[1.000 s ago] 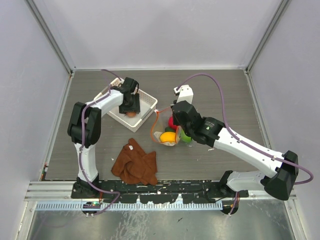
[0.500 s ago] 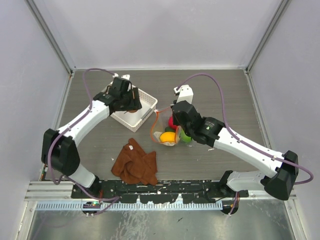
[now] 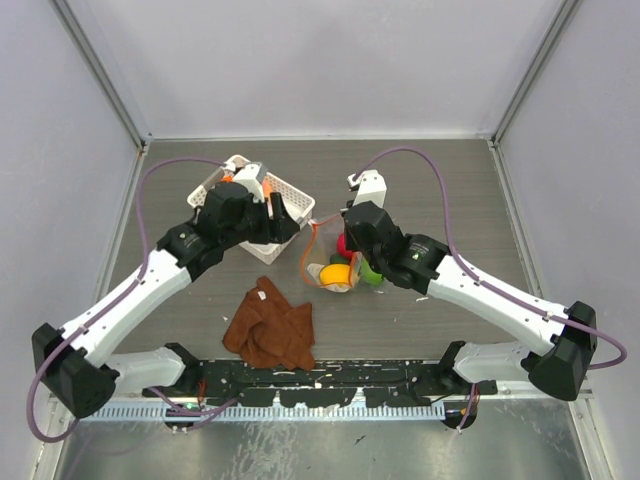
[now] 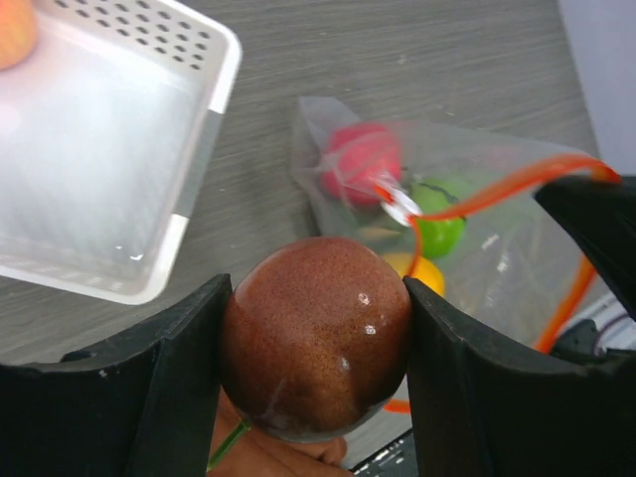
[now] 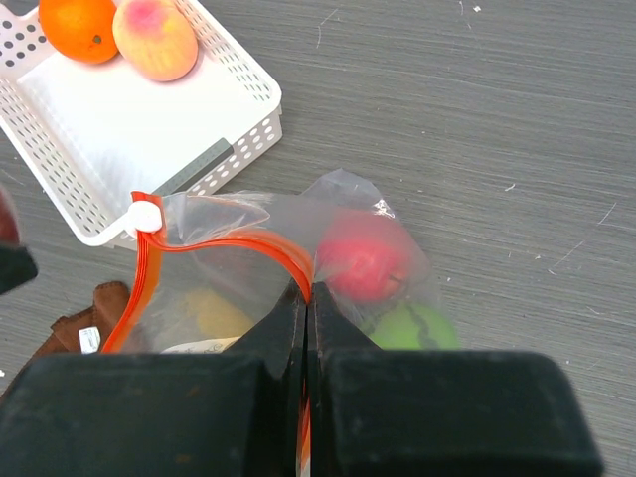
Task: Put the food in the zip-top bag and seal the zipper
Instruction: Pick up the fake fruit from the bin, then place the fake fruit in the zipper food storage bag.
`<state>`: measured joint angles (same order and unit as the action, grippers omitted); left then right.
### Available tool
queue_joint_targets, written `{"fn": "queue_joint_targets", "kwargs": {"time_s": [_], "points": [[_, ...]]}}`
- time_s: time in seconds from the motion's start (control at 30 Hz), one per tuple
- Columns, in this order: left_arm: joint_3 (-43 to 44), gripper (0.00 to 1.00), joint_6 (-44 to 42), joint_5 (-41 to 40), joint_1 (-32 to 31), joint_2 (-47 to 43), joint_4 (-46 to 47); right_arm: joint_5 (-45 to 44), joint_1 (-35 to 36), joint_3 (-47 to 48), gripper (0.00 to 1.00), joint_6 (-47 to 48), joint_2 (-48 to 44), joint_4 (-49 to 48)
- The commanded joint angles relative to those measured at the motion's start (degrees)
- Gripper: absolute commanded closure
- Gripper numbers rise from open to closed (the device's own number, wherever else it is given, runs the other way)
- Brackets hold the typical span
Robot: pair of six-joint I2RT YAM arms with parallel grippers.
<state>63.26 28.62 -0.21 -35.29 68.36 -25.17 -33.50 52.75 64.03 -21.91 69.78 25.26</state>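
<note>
Top external: the left claw [image 3: 282,222] hangs over the near right corner of the white basket [image 3: 292,196]. The right claw [image 3: 338,228] stands just to its right, at the mouth of the zip-top bag [image 3: 335,268], which lies on the worktop [image 3: 440,180] under and just in front of that claw. A brown cloth [image 3: 270,328] lies nearer the arm bases than either claw.

Left wrist: the left claw's fingers [image 4: 149,388] stand apart and clamp a dark red fruit [image 4: 316,343] between them. Beyond the tips, the basket sits to the left and the bag to the right. The bag contains a red fruit [image 4: 360,159], a green fruit [image 4: 437,221] and a yellow fruit [image 4: 429,276], and its zipper [image 4: 517,184] curves open.

Right wrist: the right claw's fingers [image 5: 278,333] are pressed together, pinching the zipper at the bag's mouth. The red and green fruits lie in the bag just ahead of the tips. Farther ahead and to the left, the basket holds an orange fruit [image 5: 79,25] and a peach fruit [image 5: 154,40].
</note>
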Motion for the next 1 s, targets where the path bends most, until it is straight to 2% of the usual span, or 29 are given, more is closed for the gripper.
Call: {"fn": "queue_joint_targets", "kwargs": {"time_s": [0.0, 0.13, 0.3, 0.6, 0.77, 0.97], "points": [[-1.9, 0.66, 1.3, 3.3, -3.1, -4.6, 6.6, -0.1, -0.2, 0.7, 1.00, -0.9, -1.6, -3.1], [-3.4, 0.66, 2.6, 4.9, -8.0, -5.3, 10.6, 0.2, -0.2, 0.6, 0.99, -0.9, -1.5, -3.5], [-3.2, 0.66, 2.6, 2.8, -12.8, -2.6, 13.4, 0.7, -0.2, 0.5, 0.99, -1.1, -1.5, -3.6], [-1.9, 0.62, 2.1, 0.0, -15.7, 2.7, 16.5, 1.2, -0.2, -0.1, 0.99, -1.2, -2.5, -4.2], [-1.7, 0.51, 2.4, -3.4, -16.5, 5.9, 17.2, 1.6, -0.2, -0.6, 1.00, -1.5, -2.7, -4.6], [-1.6, 0.28, 3.1, -3.8, -16.7, 6.8, 18.2, 1.6, -0.2, -1.0, 0.99, -1.6, -3.1, -4.9]]}}
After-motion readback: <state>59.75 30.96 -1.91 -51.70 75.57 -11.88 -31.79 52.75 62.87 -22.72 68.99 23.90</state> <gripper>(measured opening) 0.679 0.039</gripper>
